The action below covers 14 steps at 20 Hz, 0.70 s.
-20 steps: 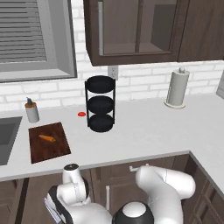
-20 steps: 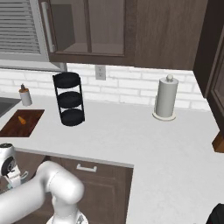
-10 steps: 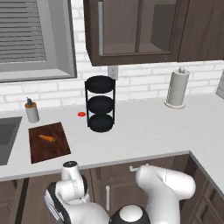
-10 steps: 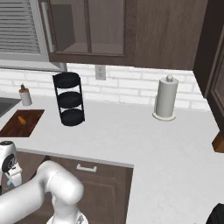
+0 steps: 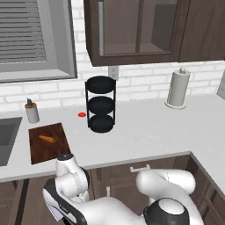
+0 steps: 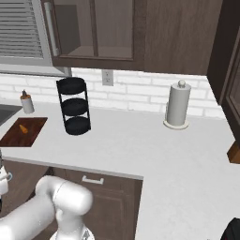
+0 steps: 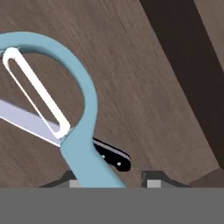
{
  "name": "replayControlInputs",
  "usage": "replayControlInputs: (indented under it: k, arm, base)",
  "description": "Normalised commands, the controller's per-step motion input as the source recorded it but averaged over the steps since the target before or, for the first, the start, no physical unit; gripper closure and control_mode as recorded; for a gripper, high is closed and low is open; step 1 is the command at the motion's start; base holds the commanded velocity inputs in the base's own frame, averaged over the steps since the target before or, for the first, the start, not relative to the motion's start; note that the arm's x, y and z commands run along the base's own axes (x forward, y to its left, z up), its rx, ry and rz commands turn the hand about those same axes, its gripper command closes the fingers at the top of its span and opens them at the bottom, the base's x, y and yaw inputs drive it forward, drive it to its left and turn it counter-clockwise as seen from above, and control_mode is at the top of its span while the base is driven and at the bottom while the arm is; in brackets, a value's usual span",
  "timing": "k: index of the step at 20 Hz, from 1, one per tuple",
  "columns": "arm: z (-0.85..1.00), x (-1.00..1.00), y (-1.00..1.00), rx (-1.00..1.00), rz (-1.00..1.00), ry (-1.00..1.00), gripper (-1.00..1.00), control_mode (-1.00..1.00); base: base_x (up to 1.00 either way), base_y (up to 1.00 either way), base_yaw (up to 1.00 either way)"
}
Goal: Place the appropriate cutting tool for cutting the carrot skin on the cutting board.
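hand view, nearest: the light blue peeler (image 7: 83, 144) has its handle between the gripper (image 7: 111, 180) tips, the jaws apparently closing on it; a firm grip i cannot tell. behind lies a black-handled knife (image 7: 111, 156). in the base views, the carrot (image 5: 46, 139) rests on the cutting board (image 5: 52, 151).

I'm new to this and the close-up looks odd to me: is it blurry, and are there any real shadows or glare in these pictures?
Hand view: the peeler looms huge and soft-edged, cropped at the frame. Left base view: flat even light, no visible shadow under the black rack. Right base view: no glare on the counter.
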Motion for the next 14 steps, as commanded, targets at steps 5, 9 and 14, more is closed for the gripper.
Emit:
replayControlInputs:
  k: [5,9,14]
  arm:
    - [1.0,-0.98,0.0,0.0,0.0,-0.09,1.0,-1.0]
    - [1.0,-0.49,0.0,0.0,0.0,-0.05,1.0,-1.0]
    - [1.0,0.05,0.03,-0.01,0.0,-0.04,1.0,-1.0]
  base:
    - [0.0,0.0,0.0]
    - [0.0,0.0,0.0]
    - [0.0,0.0,0.0]
